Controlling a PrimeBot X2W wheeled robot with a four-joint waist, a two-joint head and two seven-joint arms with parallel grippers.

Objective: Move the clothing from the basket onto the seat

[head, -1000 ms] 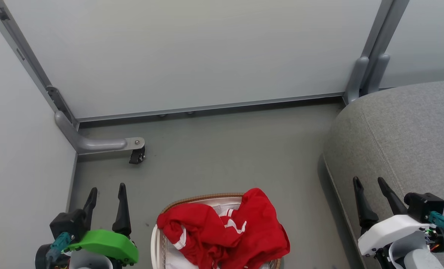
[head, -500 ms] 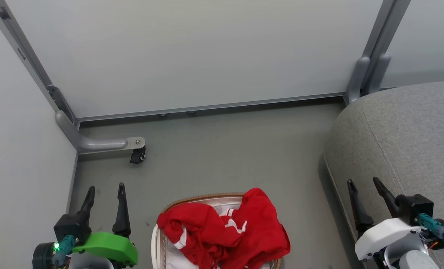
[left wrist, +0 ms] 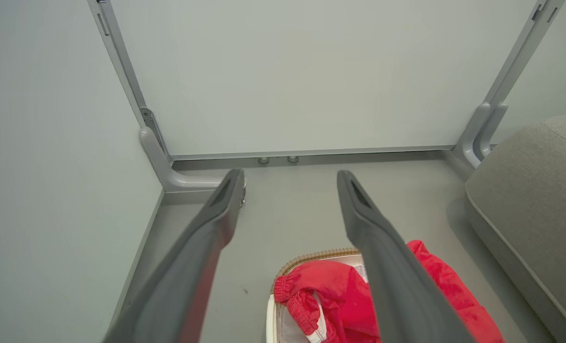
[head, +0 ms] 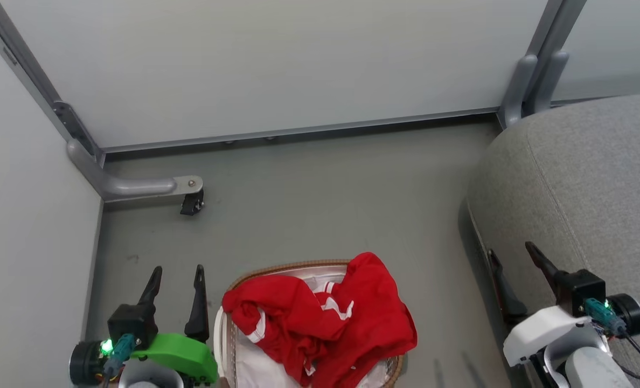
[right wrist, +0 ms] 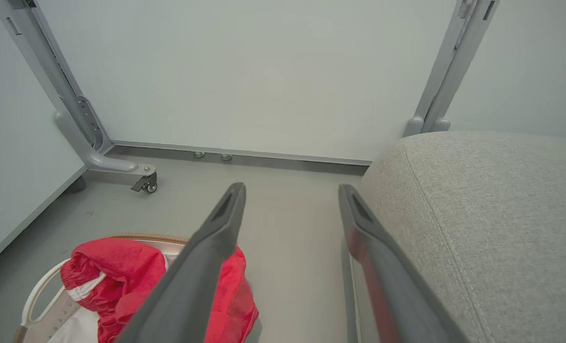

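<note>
Red clothing (head: 320,318) with white stripes is heaped in the white basket (head: 227,345), spilling over its right rim; it also shows in the left wrist view as clothing (left wrist: 330,295) and in the right wrist view as clothing (right wrist: 116,276). The grey seat (head: 584,178) fills the right side, seat (right wrist: 478,214). My left gripper (head: 175,269) stands open just left of the basket, nothing between its fingers. My right gripper (head: 511,249) is open at the seat's front edge, well right of the basket, holding nothing.
Pale partition panels (head: 277,70) close off the back and left. A grey metal foot with a small caster (head: 192,203) juts onto the floor at the back left. Bare grey floor (head: 331,205) lies between basket, panels and seat.
The head view has shifted, so the scene sits higher and the basket shows more. The left gripper now sits nearer the basket in the picture; the right one shifted slightly left. Both stay open.
</note>
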